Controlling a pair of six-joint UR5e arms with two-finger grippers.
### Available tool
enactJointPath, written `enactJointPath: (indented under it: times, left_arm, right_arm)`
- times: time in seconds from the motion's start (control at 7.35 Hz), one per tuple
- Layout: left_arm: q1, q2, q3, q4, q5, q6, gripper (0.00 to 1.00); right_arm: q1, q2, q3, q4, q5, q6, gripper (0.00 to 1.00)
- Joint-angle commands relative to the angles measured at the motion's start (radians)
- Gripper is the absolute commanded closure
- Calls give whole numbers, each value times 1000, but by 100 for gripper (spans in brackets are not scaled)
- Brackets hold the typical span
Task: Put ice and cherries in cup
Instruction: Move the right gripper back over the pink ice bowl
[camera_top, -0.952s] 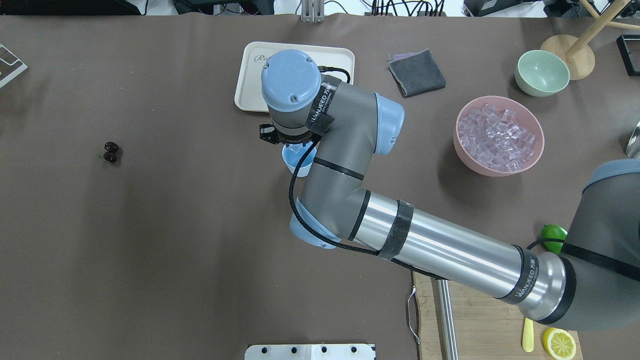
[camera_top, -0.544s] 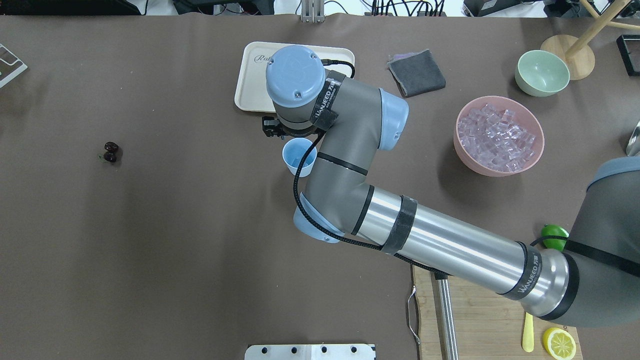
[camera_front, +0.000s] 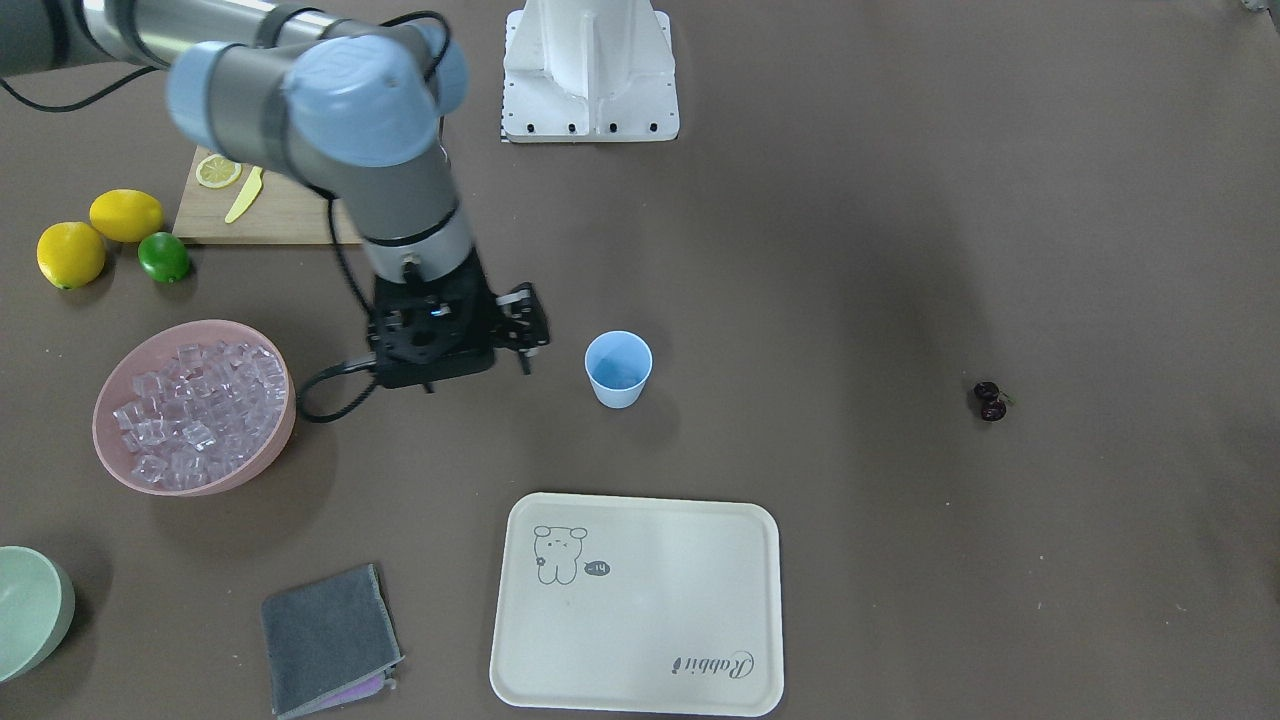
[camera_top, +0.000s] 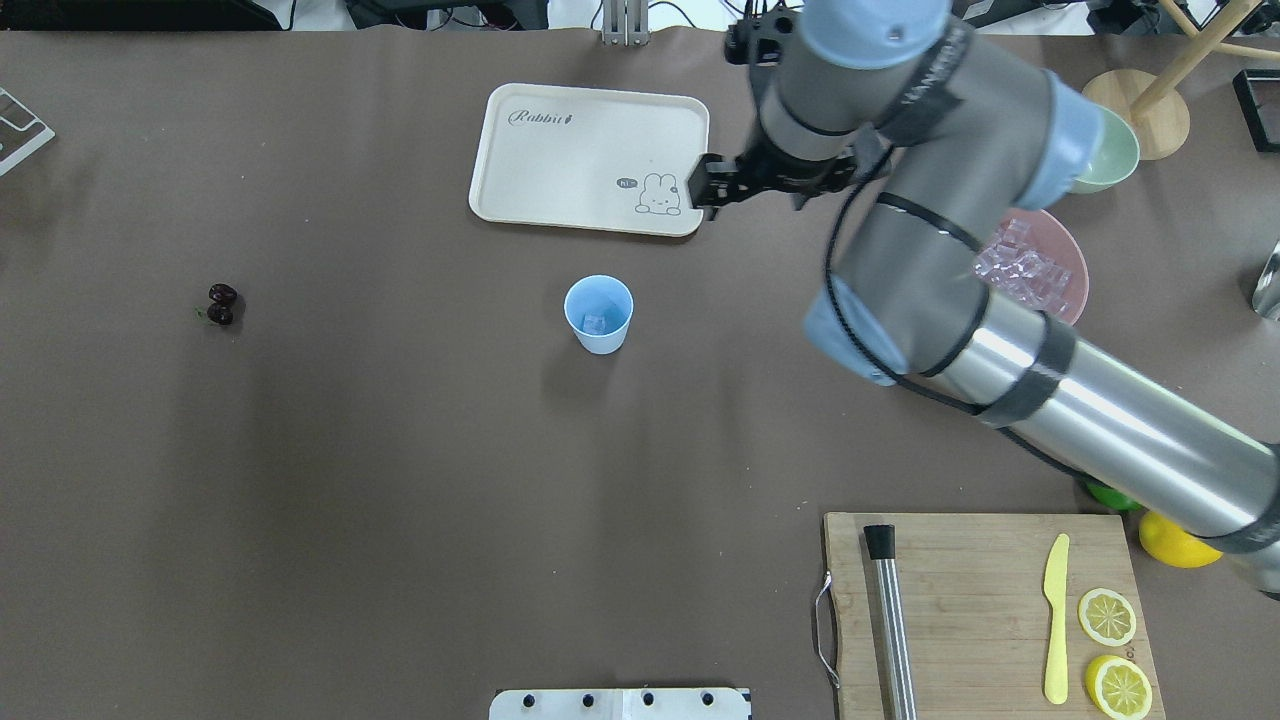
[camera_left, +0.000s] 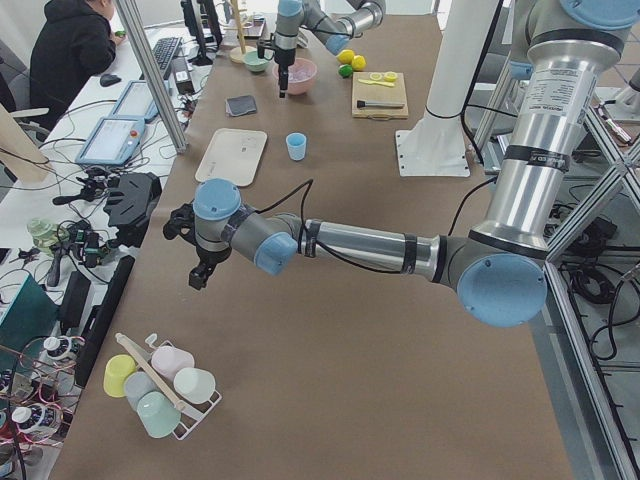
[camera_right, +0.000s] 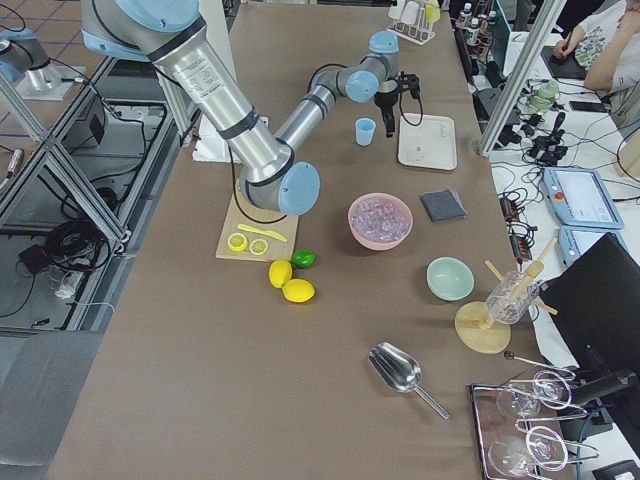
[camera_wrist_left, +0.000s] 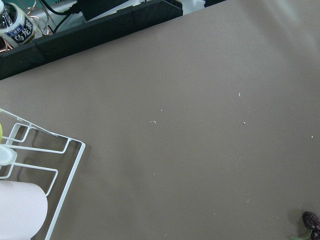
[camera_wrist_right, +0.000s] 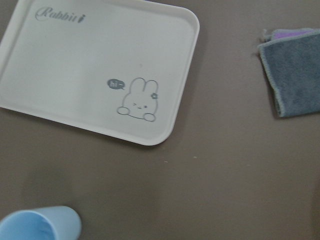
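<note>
- My right gripper (camera_front: 530, 335) hangs near the cup (camera_front: 618, 368). Its fingers look apart, with nothing between them.
- The cup stands upright on the desk (camera_top: 400, 450), with one cube of ice (camera_top: 595, 322) in it.
- More ice fills the pink bowl (camera_front: 215, 485), which lies beyond my right gripper from the cup. I judge that arm the nearer for another cube.
- The cherries (camera_top: 221, 304) lie well apart from the cup on its opposite side, nearer my left gripper (camera_left: 198, 275). I cannot tell whether that gripper is apart or together.

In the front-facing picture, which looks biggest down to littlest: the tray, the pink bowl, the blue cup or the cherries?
Largest to smallest:
1. tray
2. pink bowl
3. blue cup
4. cherries
</note>
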Motion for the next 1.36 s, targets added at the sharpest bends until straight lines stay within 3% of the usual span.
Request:
enactJointPath:
  times: [0.0,0.14,0.27,0.41,0.54,1.22]
  left_arm:
    - [1,3,-6,0,0,0,2]
    - [1,6,-12,0,0,-2,2]
    - [1,5,-9,0,0,0,2]
    - [1,2,-6,0,0,-2,2]
    - [1,2,-6,0,0,-2,2]
    - [7,-1,2,0,0,-2,2]
  right_arm:
    - [110,-242,47,91,57,-307,1]
    - [136,-302,32,216,72,-316,2]
    - [156,-309,-43,278,128,-392,3]
    - [156,-307,-111,327,129,-482,5]
    - [165,-313,-123,378,134,-491,4]
    - [164,-361,-104,389,120,-485,5]
